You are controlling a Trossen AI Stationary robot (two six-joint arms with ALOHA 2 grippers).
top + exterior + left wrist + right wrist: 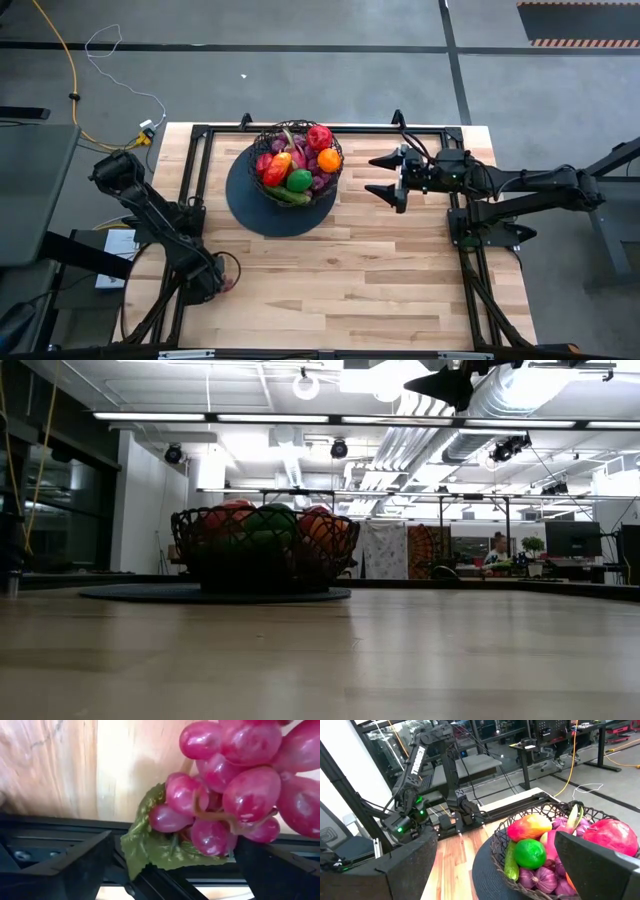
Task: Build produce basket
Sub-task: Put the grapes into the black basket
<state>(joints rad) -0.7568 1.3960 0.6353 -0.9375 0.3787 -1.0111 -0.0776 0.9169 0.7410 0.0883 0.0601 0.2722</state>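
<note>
Left hand (172, 865) open over grapes (230, 785) | basket (296, 163) filled

Bright overhead lighting; perhaps blurred close grapes (235, 785).

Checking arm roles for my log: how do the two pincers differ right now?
The left pincer is low at the table's left edge, with grapes between its fingers; the right pincer hovers beside the basket with nothing between its fingers. The left points steeply down at the grapes, the right toward the basket. Both are open.
</note>
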